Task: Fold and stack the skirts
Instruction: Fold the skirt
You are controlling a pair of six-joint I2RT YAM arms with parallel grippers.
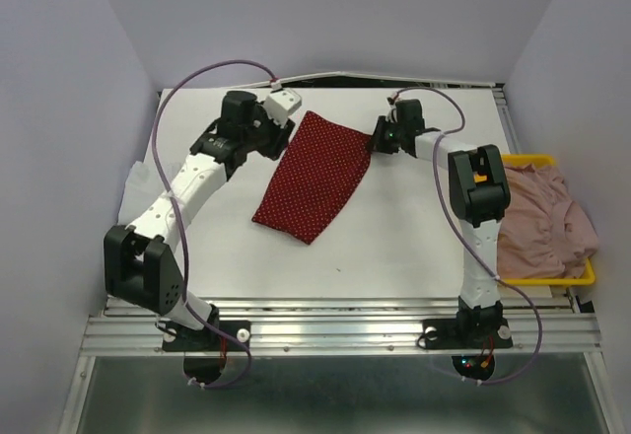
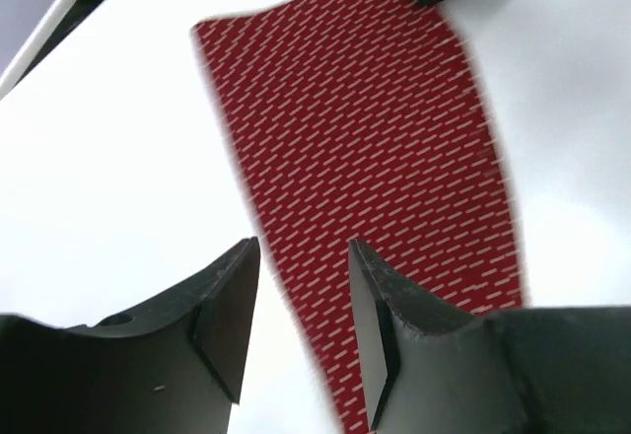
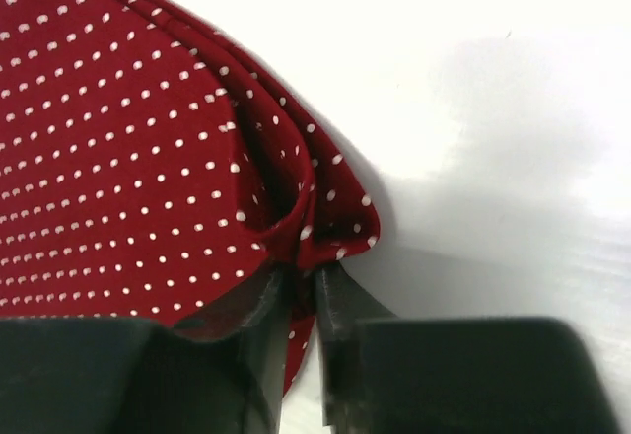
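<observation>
The dark red polka-dot skirt lies flat as a folded panel in the middle of the white table. My right gripper is shut on its far right corner; in the right wrist view the cloth bunches up between the jaws of that gripper. At the far left corner of the skirt my left gripper hovers open, holding nothing, with the cloth's edge running under the gap. The dusty pink skirt lies crumpled in the yellow tray at the right.
The table's back edge runs close behind both grippers, with grey walls on each side. A folded pale cloth lies flat at the left table edge. The arm bases stand on the metal rail in front.
</observation>
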